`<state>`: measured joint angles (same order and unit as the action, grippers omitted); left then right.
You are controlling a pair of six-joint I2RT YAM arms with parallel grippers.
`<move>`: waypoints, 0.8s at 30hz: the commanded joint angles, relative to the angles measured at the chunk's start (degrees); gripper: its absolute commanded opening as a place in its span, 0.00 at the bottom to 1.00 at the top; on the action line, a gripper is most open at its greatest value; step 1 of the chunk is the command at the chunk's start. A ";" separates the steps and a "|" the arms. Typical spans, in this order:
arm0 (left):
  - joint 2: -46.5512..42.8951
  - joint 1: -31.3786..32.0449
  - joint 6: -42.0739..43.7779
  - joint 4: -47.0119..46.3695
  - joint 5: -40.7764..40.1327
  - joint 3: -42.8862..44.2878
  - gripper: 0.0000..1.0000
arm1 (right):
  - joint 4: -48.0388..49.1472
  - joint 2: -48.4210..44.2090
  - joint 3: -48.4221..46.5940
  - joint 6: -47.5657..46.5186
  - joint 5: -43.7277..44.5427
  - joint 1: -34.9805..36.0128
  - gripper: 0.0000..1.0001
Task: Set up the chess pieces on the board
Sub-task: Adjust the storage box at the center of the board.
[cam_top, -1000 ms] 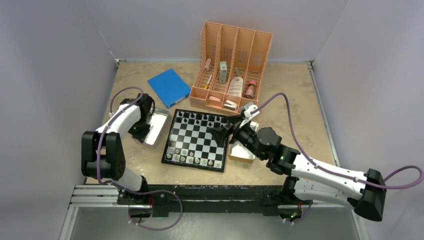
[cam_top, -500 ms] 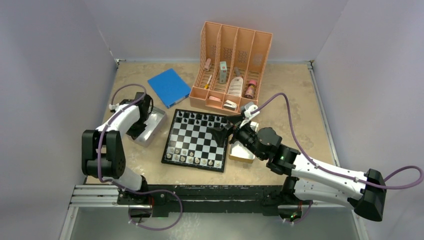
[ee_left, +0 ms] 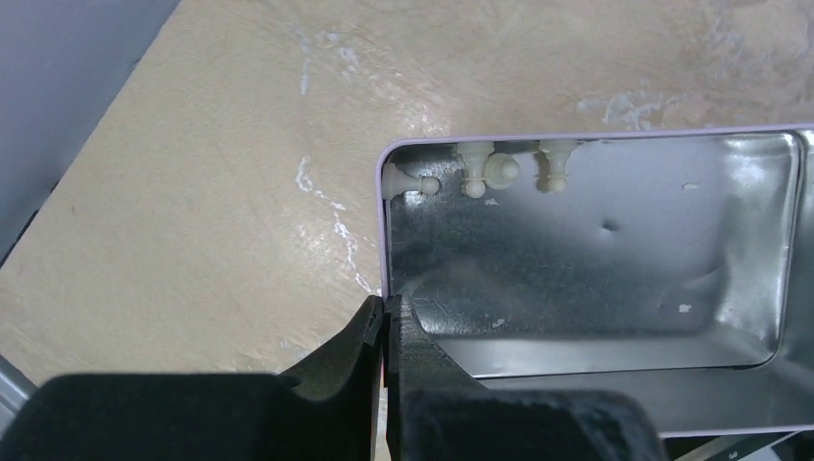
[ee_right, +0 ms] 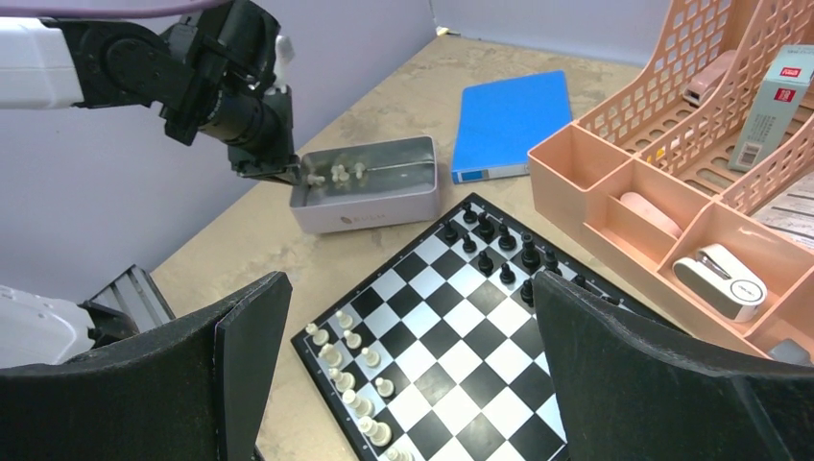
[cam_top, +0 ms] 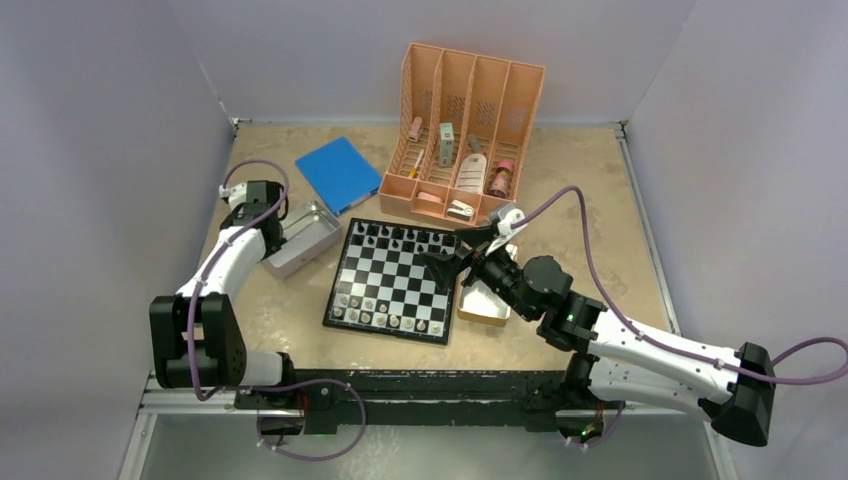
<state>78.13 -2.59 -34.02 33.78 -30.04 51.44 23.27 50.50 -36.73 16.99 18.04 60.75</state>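
Four pale pieces sit in the upper-left corner of the tray, just beyond the left hand pinching its rim, left of the board where the right hand hangs spread.

Board at centre of surface. Far pieces lined along board's back rows; near pieces along its front rows. Tin left of board, near back-left corner, apart from it. Four loose pieces inside tin, mostly along one long wall, near one end. Left gripper at tin's rim, same end. Book behind tin. Organizer behind board, right of book. Small box just right of board. Right gripper over board's right edge.
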 commanded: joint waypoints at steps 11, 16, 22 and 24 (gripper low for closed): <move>4.00 -0.22 6.66 2.74 7.57 6.09 0.12 | 3.91 -1.67 0.00 -0.93 -0.20 0.14 0.99; 3.21 -0.24 6.78 6.00 12.84 10.69 0.27 | 4.05 -1.64 0.08 -0.89 -0.20 0.16 0.99; 1.14 -0.26 9.95 -2.88 15.67 10.20 0.35 | 4.27 -1.21 0.07 -0.84 -0.47 0.16 0.99; 3.51 -0.35 10.55 -3.82 14.77 10.83 0.34 | 3.99 -1.19 -0.05 -0.96 -0.15 0.17 0.99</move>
<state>80.68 -2.61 -25.71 35.16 -15.84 59.96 23.97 50.06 -36.62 16.84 17.98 60.75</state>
